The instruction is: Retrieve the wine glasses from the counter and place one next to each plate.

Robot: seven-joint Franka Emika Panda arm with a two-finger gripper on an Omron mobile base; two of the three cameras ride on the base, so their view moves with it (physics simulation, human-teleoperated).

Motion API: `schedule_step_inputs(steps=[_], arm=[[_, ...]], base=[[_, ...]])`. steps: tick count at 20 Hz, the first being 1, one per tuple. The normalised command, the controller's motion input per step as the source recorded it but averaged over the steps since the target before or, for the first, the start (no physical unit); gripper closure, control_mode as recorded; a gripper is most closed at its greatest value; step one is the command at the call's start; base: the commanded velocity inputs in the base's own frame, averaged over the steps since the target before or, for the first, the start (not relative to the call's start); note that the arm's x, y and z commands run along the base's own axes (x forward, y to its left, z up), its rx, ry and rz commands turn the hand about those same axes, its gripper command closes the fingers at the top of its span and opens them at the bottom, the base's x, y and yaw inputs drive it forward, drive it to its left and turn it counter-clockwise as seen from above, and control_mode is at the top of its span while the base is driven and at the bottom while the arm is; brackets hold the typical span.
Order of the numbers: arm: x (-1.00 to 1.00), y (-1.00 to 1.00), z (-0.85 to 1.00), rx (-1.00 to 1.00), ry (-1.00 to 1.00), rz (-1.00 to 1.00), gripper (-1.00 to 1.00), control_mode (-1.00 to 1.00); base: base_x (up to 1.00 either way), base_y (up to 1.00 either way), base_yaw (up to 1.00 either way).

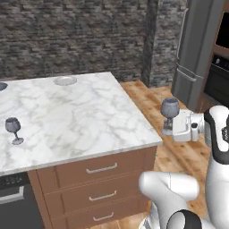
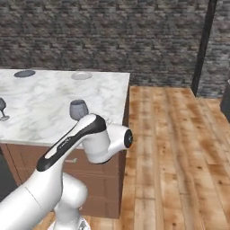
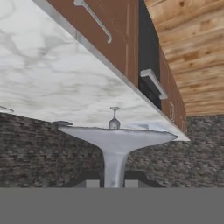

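My gripper is shut on the stem of one wine glass, held upright in the air just off the counter's right edge, above the wooden floor. In the right base view its grey bowl pokes up behind my forearm. The hand view is rolled over, and the held glass's foot and stem sit between the fingertips. The other wine glass stands on the counter near its left front. A pale plate lies at the far edge, and a dark plate lies left of it.
Brown drawers with metal handles face me under the marble slab. A grey fridge and a wall oven stand at the right. Wooden floor stretches to the right of the counter, with a stone wall behind.
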Motion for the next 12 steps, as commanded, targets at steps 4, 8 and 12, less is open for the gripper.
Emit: schedule_step_inputs(steps=[4,8,12], arm=[[0.00,0.00,0.00,0.00,0.00,0.00,1.00,1.00],[0.00,0.00,0.00,0.00,0.00,0.00,1.00,1.00],[0.00,0.00,0.00,0.00,0.00,0.00,1.00,1.00]], base=[[0.66,-1.00,0.09],[0.73,-1.00,0.13],[0.86,-1.00,0.21]])
